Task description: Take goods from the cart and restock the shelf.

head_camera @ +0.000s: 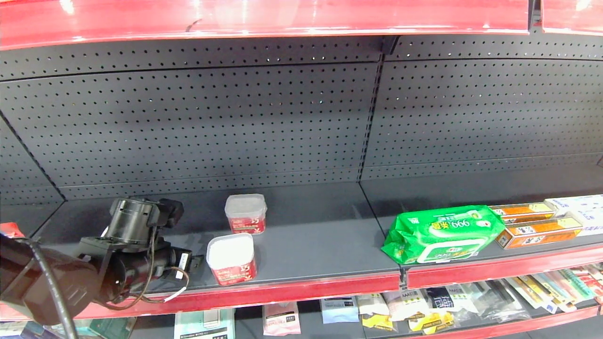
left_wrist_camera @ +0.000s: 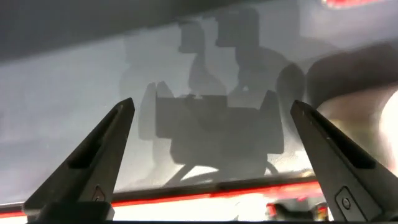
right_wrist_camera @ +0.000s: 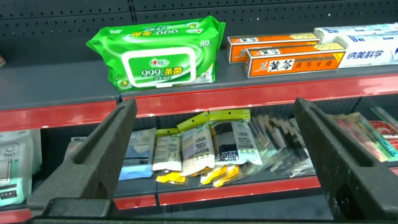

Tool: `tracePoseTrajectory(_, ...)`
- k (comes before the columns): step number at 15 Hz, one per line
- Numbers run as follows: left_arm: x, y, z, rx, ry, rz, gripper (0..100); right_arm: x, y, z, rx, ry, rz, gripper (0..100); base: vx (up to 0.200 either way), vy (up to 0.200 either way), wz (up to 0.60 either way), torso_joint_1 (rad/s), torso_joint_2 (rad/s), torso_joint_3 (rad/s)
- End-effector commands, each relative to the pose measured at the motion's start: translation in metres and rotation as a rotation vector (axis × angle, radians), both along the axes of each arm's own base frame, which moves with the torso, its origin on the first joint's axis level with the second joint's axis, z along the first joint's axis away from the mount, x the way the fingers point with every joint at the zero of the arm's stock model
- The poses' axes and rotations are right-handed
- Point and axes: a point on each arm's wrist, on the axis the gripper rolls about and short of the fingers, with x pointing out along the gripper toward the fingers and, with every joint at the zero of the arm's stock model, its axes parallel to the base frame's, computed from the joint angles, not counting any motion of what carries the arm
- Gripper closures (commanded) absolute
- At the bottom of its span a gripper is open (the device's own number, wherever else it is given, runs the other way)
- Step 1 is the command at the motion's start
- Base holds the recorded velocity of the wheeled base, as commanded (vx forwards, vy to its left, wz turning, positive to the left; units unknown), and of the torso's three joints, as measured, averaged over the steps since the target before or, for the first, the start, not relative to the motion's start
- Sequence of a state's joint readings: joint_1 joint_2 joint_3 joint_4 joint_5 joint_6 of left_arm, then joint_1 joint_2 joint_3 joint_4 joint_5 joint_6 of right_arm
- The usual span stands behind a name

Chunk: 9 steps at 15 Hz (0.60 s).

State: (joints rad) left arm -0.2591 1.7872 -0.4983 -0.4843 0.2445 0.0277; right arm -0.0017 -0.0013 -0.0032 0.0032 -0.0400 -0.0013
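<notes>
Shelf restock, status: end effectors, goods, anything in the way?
Left end effector open, empty, over shelf beside front tub. Right end effector open, empty, facing wipes pack. No obstruction seen.

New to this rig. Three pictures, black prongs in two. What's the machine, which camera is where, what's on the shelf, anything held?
It is a two-armed robot on wheels, restocking a shop shelf. The wide picture comes from its head camera, facing the dark grey metal shelf. On it stand two small white-lidded plastic tubs with red labels; to the right lie a green soft pack of wipes and long orange boxes. The other two pictures come from wrist cameras; the black prongs are gripper fingers. The left gripper hangs over the shelf board, open and empty. The right gripper, also open and empty, faces the shelf front, with small packets on the level below.
</notes>
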Motion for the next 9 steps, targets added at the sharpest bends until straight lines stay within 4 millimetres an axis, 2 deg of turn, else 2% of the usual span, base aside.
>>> tracePoseTrajectory(1,-0.014,0.015,0.014,0.005,-0.022,-0.039,0,0.000,0.000,0.000,0.000,0.001,0.000,0,0.000,0.000,0.00,0.000,0.00,0.000)
tracePoseTrajectory(5,-0.035,0.018,0.018,-0.088,0.066,-0.184,0,0.000,0.000,0.000,0.000,0.001,0.000,0,0.000,0.000,0.00,0.000,0.00,0.000)
tracePoseTrajectory(7,-0.040,0.016,0.019,-0.142,0.104,-0.247,0,0.000,0.000,0.000,0.000,0.001,0.000,0,0.000,0.000,0.00,0.000,0.00,0.000)
tracePoseTrajectory(9,-0.042,0.016,0.018,-0.119,0.116,-0.295,0,0.000,0.000,0.000,0.000,0.001,0.000,0,0.000,0.000,0.00,0.000,0.00,0.000)
